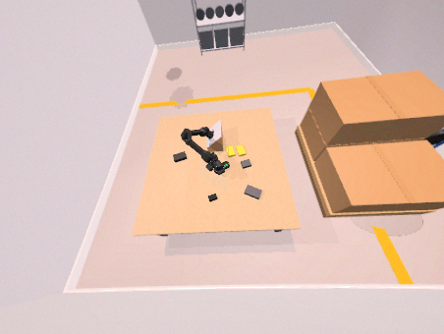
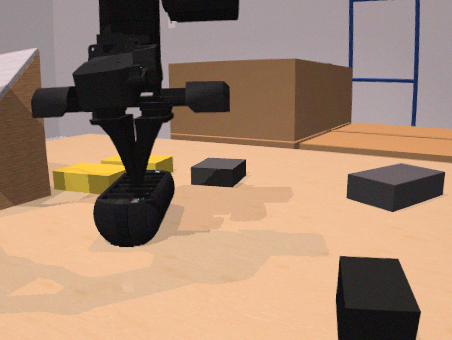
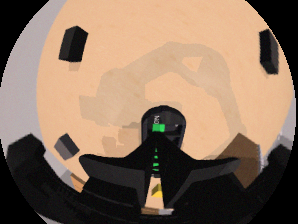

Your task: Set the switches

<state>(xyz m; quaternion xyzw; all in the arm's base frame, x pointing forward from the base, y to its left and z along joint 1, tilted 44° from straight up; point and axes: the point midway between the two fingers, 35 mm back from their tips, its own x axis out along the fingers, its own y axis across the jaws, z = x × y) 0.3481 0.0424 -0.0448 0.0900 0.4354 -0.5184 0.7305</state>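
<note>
The dark controller unit (image 1: 226, 166) (image 2: 126, 222) (image 3: 164, 114) sits on its base on the bench, its switch row running away under the fingers. My gripper (image 2: 136, 184) (image 3: 156, 134) is shut and empty, pointing down. Its fingertips are at the switch row on the unit's top, around the middle in the exterior view; which switch they meet, I cannot tell. In the wrist view one green switch end shows near the "ON" print at the far end, and slivers of green show between the fingers. The other switches are mostly hidden, and the underside label is out of sight.
Two yellow blocks (image 1: 236, 150) (image 2: 86, 177) lie beyond the unit. A small grey block (image 1: 246, 163) (image 2: 217, 172), a larger grey block (image 1: 252, 192) (image 2: 395, 186) and a black block (image 1: 212, 197) (image 2: 377, 290) lie around. A sloped wooden stand (image 1: 215, 142) (image 2: 25, 135) is beside the arm.
</note>
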